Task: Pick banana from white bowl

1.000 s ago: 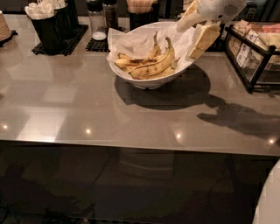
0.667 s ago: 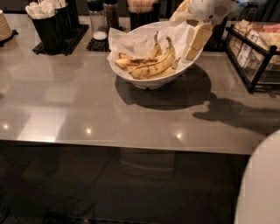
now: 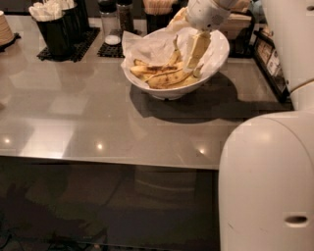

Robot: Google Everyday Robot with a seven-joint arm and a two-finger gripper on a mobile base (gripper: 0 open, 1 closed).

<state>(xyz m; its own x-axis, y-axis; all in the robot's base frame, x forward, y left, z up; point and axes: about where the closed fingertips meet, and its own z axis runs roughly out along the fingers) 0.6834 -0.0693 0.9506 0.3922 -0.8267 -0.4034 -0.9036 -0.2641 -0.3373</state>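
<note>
The white bowl (image 3: 164,93) stands at the back middle of the grey counter, lined with crinkled white paper (image 3: 147,46). The banana (image 3: 167,77), yellow with dark blotches, lies in the front of the bowl among other banana pieces. My gripper (image 3: 185,45) hangs over the bowl's right half from above. Its beige fingers are spread apart. The longer finger (image 3: 197,49) points down into the bowl, its tip just above the banana's right end. I cannot tell whether it touches the banana. Nothing is held.
Black cup holders (image 3: 58,30) with white items stand at the back left on a black mat. Shakers (image 3: 117,14) stand behind the bowl. A black wire rack (image 3: 272,59) is at the right. My white arm housing (image 3: 265,181) fills the lower right.
The gripper has moved left from the bowl's right rim to over its inside and has dropped lower. The white arm housing has swung much further into view at the right.
</note>
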